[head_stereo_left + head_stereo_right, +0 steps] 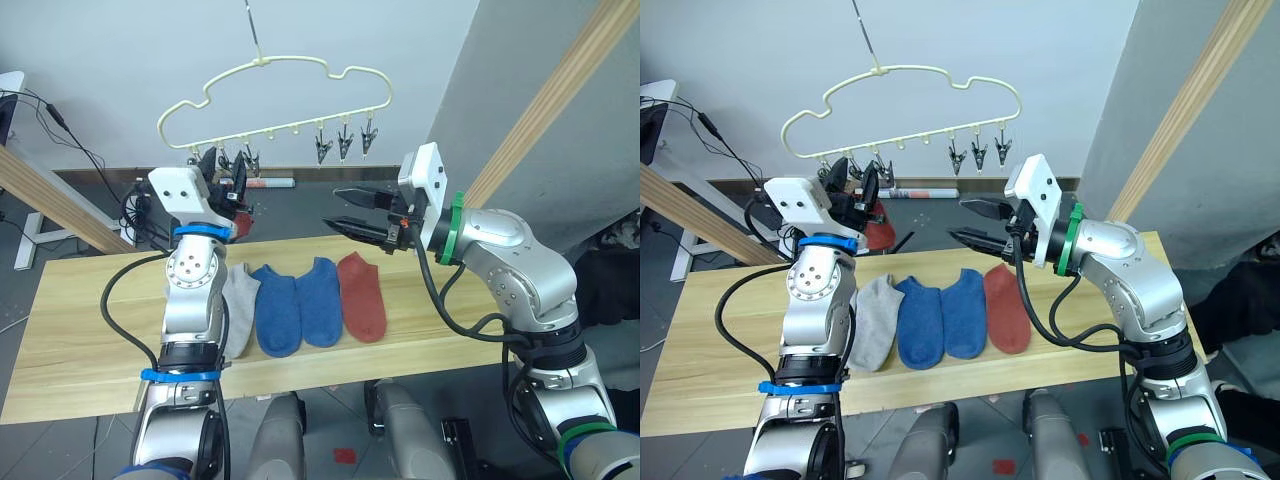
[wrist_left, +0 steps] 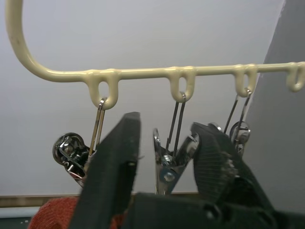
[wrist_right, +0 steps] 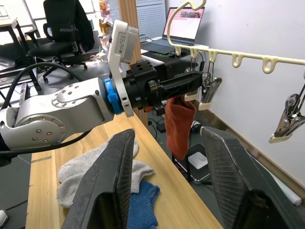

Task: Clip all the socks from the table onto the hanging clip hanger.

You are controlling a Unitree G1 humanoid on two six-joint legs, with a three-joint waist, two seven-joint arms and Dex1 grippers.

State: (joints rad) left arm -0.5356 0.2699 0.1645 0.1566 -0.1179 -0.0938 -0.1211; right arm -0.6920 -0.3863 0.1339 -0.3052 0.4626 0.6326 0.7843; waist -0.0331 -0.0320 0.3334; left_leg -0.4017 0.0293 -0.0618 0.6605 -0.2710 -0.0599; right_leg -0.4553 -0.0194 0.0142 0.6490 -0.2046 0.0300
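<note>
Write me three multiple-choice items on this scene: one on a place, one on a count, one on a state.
1. Where on the table does the rust-red sock lie?
A) at the row's right end
B) in the row's middle
C) at the row's left end

2. How many blue socks lie on the table?
A) one
B) two
C) three

3. How is the right gripper?
A) shut on a sock
B) shut on a clip
C) open, holding nothing

Key:
1 A: it lies to the right of both blue socks.
2 B: two lie side by side.
3 C: its jaws stand apart with nothing between them.
</note>
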